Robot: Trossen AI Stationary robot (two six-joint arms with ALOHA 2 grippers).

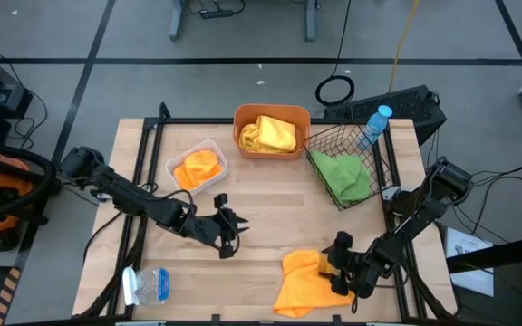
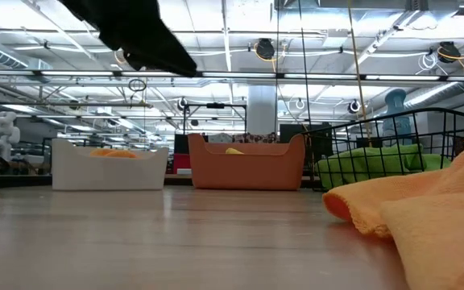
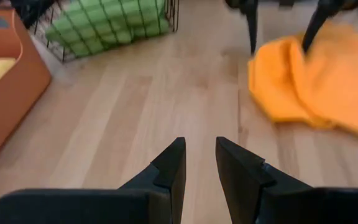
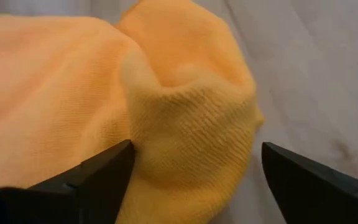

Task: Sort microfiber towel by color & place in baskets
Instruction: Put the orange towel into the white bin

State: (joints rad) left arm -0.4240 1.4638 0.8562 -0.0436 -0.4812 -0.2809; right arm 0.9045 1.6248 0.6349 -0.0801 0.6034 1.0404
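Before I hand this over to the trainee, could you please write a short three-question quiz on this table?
1. True or false: the green towel lies in the black wire basket.
2. Which container holds the yellow towel? A) white tray B) orange tub C) wire basket
3. Fill in: the right gripper has its fingers spread around a fold of the loose ____ towel.

Key: 1 true; 2 B; 3 orange.
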